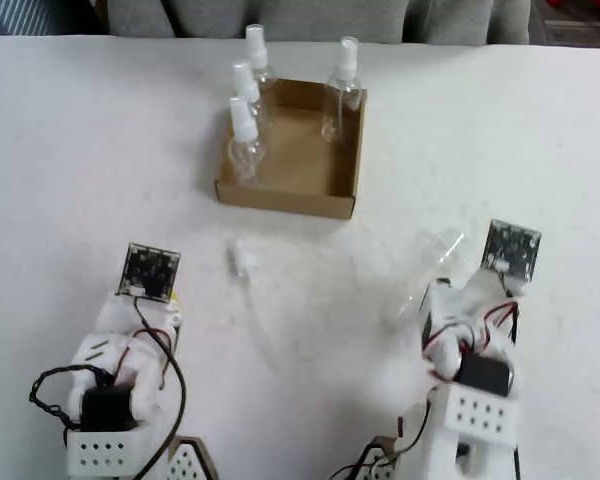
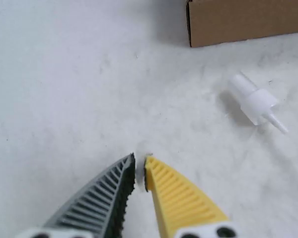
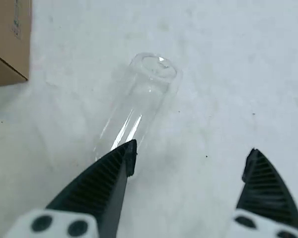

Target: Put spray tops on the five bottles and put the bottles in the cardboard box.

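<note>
Four capped bottles are standing in the box, so it's down to the last one. That bottle is lying on its side on the table, near the box, with its mouth open and pointing toward the right gripper. That gripper is spread wide over the neck end. One finger sits over the bottle and the other is out over bare table, so it's gripping nothing. The spray top lies loose on the table just in front of the box, well apart from the bottle. The left gripper is near it with its fingers pressed together on nothing. Handling-wise, the bottle looks like clear, empty, thin-walled plastic. I'd guess it's very light, smooth and round, so it'll probably roll at a nudge, slip in a loose pinch, and maybe flex if squeezed hard. I'd centre the fingers across the middle of the body, not at the neck or the very base. The spray top looks tiny, light and rigid, with a thin stem poking out one end. I'd grab it by the fat collar and keep off the stem, since that's the end that has to go down the mouth.
</note>
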Controlling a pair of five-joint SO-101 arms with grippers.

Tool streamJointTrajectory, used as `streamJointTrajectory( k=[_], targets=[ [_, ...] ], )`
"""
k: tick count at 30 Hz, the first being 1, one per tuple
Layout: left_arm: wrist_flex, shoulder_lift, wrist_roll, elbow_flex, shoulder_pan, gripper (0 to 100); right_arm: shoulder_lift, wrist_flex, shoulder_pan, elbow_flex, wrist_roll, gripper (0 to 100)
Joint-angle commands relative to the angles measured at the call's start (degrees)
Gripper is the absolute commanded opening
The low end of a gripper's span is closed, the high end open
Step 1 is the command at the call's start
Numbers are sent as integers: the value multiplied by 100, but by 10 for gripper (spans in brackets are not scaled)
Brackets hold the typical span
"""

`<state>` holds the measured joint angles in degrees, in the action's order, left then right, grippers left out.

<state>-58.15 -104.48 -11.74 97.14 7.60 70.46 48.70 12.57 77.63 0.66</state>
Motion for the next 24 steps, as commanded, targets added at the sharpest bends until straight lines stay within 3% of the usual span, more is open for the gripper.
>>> streamJointTrajectory(
  k=[1, 6, 11, 24],
  targets=[
    [132, -31, -62, -9, 40, 54, -1156, -154, 66, -695, 9, 296],
    [132, -31, -62, -9, 40, 54, -2316, -171, 207, -1284, 26, 296],
    [132, -31, -62, -9, 13, 54, -3011, -813, 75, -1407, 44, 296],
    [158, -31, -53, -9, -4, 57, -2800, -796, -189, -1495, 730, 259]
  ],
)
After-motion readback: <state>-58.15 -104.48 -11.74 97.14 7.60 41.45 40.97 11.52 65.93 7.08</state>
